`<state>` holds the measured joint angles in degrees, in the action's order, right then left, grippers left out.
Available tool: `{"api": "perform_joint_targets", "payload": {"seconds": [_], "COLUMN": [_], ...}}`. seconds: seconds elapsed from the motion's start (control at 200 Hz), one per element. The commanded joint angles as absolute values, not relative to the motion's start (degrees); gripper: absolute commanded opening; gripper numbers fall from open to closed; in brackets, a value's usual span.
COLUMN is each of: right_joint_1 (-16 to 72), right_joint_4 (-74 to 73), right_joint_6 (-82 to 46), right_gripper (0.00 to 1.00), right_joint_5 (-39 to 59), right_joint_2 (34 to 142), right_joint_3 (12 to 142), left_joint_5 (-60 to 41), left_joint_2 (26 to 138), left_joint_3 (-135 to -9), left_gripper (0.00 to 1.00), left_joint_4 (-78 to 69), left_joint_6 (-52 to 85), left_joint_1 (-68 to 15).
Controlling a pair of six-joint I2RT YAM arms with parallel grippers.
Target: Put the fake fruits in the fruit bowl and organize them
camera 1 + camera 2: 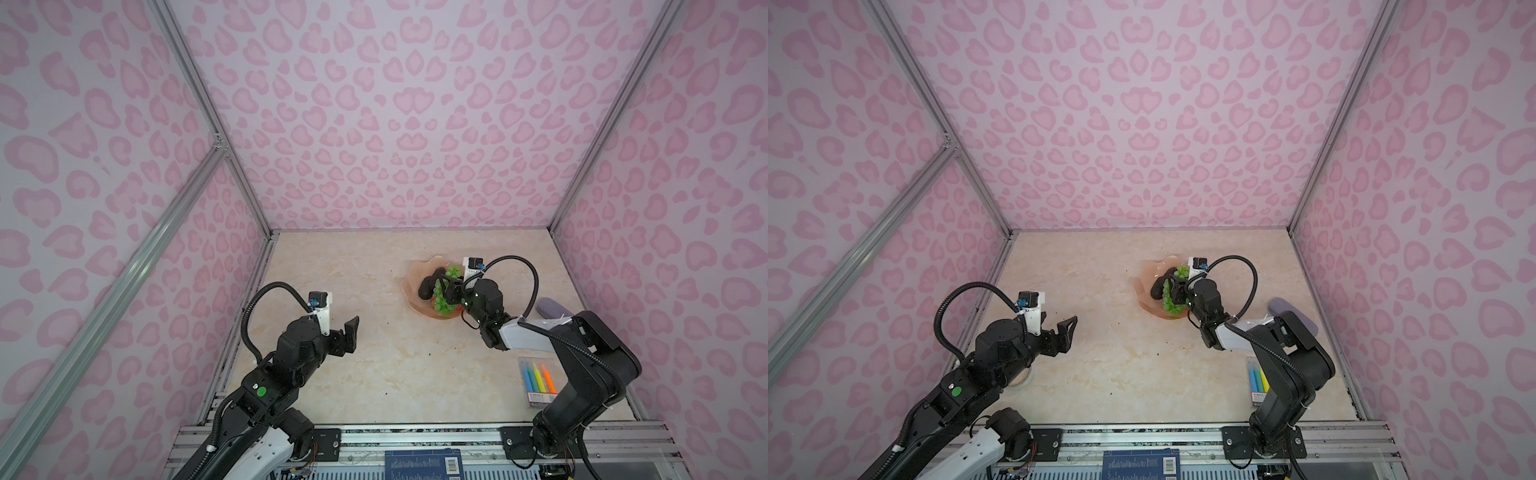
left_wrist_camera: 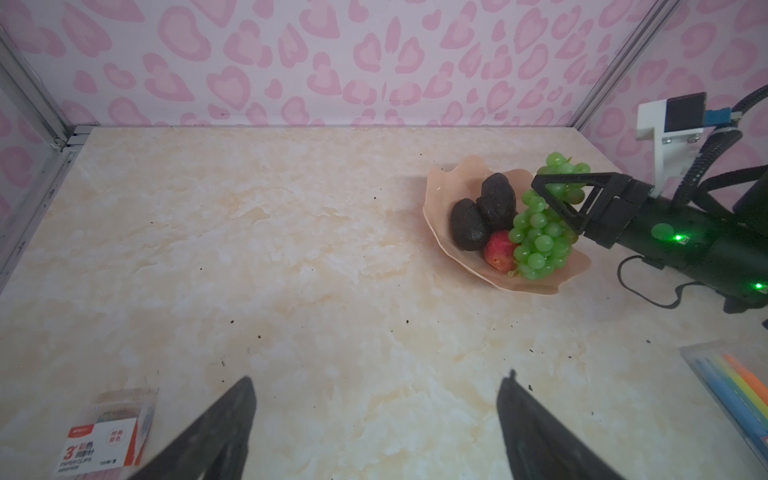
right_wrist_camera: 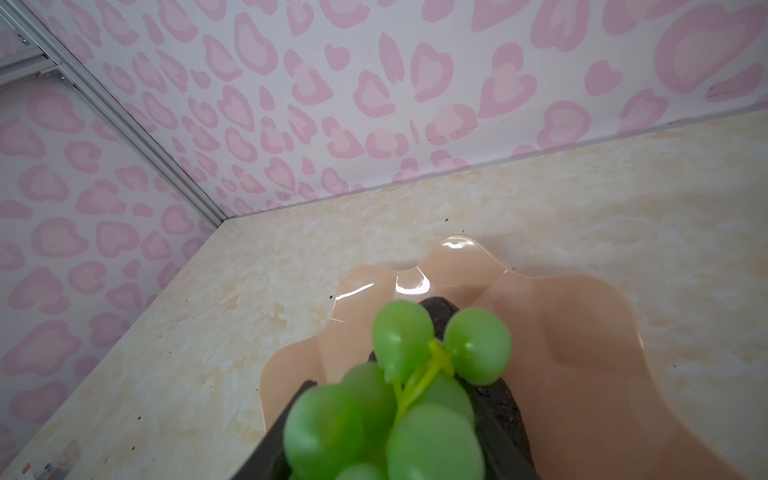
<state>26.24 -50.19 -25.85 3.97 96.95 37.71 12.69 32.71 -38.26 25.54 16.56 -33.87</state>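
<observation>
The peach-pink fruit bowl (image 1: 419, 266) (image 1: 1150, 266) (image 2: 457, 170) (image 3: 582, 332) stands at the back right of the table. In it lie two dark avocados (image 2: 496, 199) (image 2: 467, 224) (image 1: 428, 286), a red round fruit and the green grapes (image 1: 442, 305) (image 1: 1173, 307) (image 2: 538, 241) (image 3: 399, 340). My right gripper (image 1: 446, 289) (image 1: 1173, 286) (image 2: 540, 187) (image 3: 407, 415) hangs over the bowl with the top of the bunch between its jaws. The lower grapes rest in the bowl; whether the jaws still press is unclear. My left gripper (image 1: 353, 328) (image 1: 1069, 322) (image 2: 376, 382) is open and empty, over bare table at the left.
A clear pack of coloured markers (image 1: 536, 380) (image 1: 1258, 382) (image 2: 739, 382) lies at the front right beside the right arm. A grey-purple case (image 1: 552, 307) (image 1: 1283, 305) sits behind that arm. A box of paper clips (image 2: 104, 436) lies near the left gripper. Pink walls close in three sides.
</observation>
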Motion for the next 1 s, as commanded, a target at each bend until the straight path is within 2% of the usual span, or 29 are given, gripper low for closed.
{"api": "perform_joint_targets", "payload": {"seconds": [0.0, 0.185, 0.24, 0.455, 0.605, 0.78, 0.88, 0.94, 0.995], "right_joint_1": [25.8, 25.8, 25.7, 25.4, 25.0, 22.9, 22.3, 21.7, 20.4], "right_joint_4": [-56.2, -54.4, -53.5, -46.2, -32.7, -17.7, -10.1, -8.8, -9.8], "right_joint_6": [-24.8, -22.6, -21.9, -18.9, -13.7, -10.9, -6.7, -5.2, -4.6], "right_gripper": [0.62, 0.84, 0.98, 0.98, 0.98, 0.99, 0.99, 0.99, 0.99], "right_joint_5": [3.7, 5.7, 6.0, 6.5, 4.9, -2.7, -11.3, -15.8, -18.3], "right_joint_2": [98.1, 97.7, 97.0, 91.2, 82.4, 69.3, 63.4, 60.8, 59.3], "right_joint_3": [38.0, 39.8, 40.3, 43.2, 44.6, 40.6, 37.7, 34.9, 32.1], "left_joint_5": [13.7, 13.8, 13.9, 15.2, 16.8, 20.7, 25.9, 30.8, 33.3], "left_joint_2": [32.5, 32.7, 32.8, 33.7, 34.1, 32.8, 31.1, 30.6, 30.5], "left_joint_3": [-39.5, -39.0, -39.0, -39.6, -39.6, -36.2, -32.9, -30.8, -28.7], "left_gripper": [0.92, 0.92, 0.92, 0.92, 0.92, 0.94, 0.98, 1.0, 0.98], "left_joint_4": [24.2, 24.0, 23.7, 23.0, 22.0, 17.1, 12.6, 9.1, 4.7], "left_joint_6": [15.3, 15.7, 15.8, 14.8, 14.4, 12.7, 10.2, 8.5, 6.9], "left_joint_1": [-33.8, -33.8, -33.8, -33.8, -33.8, -33.7, -33.8, -33.6, -32.7]}}
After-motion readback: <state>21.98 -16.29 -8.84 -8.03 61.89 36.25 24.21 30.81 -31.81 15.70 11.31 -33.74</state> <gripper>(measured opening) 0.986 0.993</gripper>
